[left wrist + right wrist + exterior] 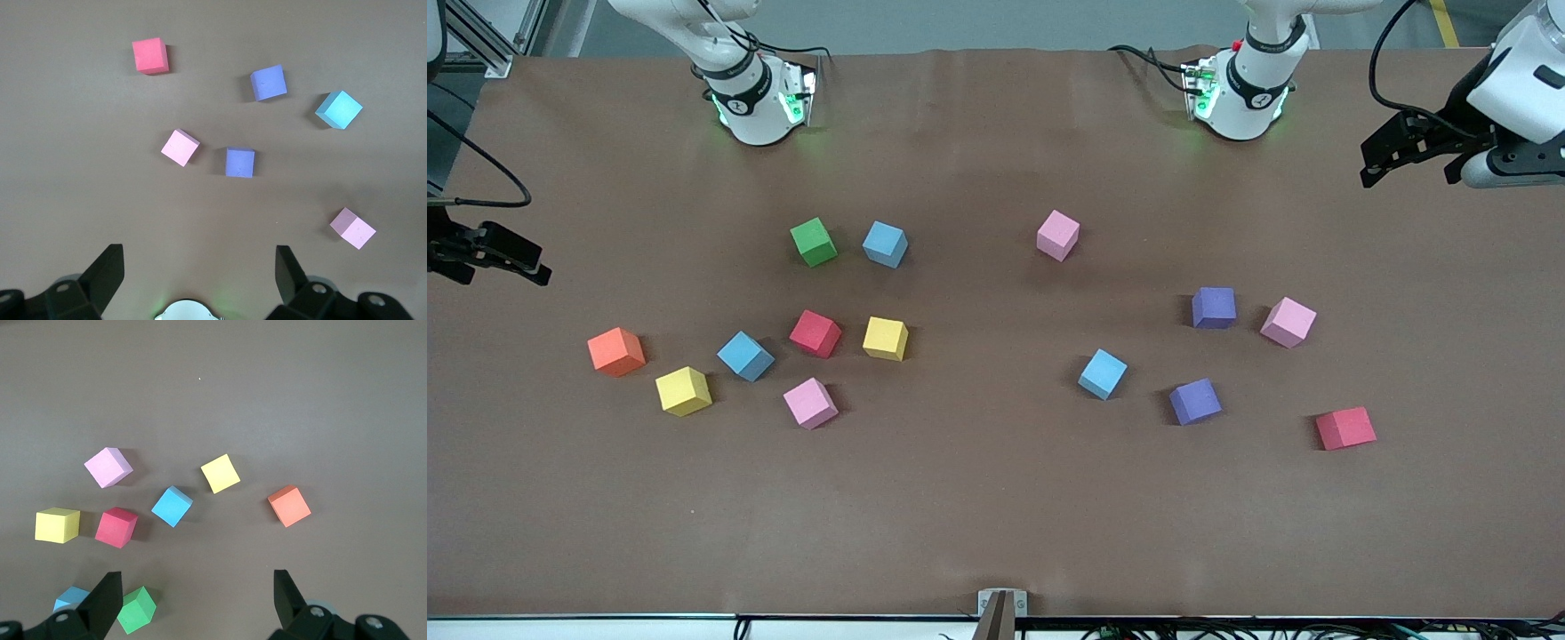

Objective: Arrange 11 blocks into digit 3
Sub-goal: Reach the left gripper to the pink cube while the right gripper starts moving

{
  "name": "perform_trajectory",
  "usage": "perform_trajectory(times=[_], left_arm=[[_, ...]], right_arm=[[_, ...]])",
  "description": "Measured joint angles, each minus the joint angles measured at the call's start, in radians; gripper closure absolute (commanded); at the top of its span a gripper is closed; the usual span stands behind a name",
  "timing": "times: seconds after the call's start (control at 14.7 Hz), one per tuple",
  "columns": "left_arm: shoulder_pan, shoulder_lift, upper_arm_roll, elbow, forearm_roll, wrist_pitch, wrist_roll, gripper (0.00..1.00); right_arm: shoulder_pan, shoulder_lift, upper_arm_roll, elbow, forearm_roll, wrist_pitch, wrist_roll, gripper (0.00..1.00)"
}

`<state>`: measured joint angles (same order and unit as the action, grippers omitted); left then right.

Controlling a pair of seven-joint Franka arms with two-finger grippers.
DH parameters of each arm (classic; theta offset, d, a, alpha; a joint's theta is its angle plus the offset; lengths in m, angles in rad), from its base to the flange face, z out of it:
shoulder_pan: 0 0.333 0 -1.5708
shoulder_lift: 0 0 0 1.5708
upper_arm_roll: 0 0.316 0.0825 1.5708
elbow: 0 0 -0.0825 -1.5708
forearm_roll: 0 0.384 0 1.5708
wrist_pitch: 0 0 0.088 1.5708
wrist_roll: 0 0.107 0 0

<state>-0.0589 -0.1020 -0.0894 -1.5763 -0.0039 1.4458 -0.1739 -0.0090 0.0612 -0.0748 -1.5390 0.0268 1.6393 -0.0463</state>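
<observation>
We see the fingers point(110, 270) of the left gripper point(200, 270) spread wide with nothing between them; this gripper hangs in the air over the left arm's end of the worktop point(996, 516). The fingers point(107, 597) of the right gripper point(197, 597) are also spread wide and hold nothing, and it hangs over the right arm's end. Both arms wait.

The blocks lie scattered and apart, and no digit is formed yet. Toward the left arm's end we find a purple block point(1214, 308) just beside a pink block point(1288, 322), and nearer to the front camera a light blue block point(1103, 373), a second purple block point(1195, 402) and a red block point(1345, 428). Another pink block point(1058, 236) lies alone near the middle.

Toward the right arm's end lie a green cube point(813, 242) beside a light blue block point(885, 244), then a red block point(815, 334), a yellow block point(886, 339), a light blue block point(744, 356), a pink block point(810, 403), a second yellow cube point(683, 391) and an orange cube point(616, 352).
</observation>
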Motion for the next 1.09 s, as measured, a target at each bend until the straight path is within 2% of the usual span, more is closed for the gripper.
perform_trajectory(times=[0.34, 0.61, 0.81, 1.09], left_arm=[[0.000, 0.002, -0.001, 0.007, 0.020, 0.001, 0.000, 0.00], [-0.011, 0.046, -0.022, 0.028, 0.033, 0.001, 0.010, 0.00], [-0.034, 0.115, -0.112, 0.014, 0.014, 0.033, -0.034, 0.00], [-0.049, 0.198, -0.248, -0.055, 0.010, 0.167, -0.232, 0.00]], right_arm=[[0.000, 0.000, 0.000, 0.000, 0.000, 0.003, 0.000, 0.00], [0.000, 0.000, 0.000, 0.000, 0.000, 0.004, 0.000, 0.00], [0.000, 0.000, 0.001, -0.001, 0.000, 0.004, 0.000, 0.00], [0.000, 0.001, 0.000, -0.001, 0.000, 0.004, 0.000, 0.00]])
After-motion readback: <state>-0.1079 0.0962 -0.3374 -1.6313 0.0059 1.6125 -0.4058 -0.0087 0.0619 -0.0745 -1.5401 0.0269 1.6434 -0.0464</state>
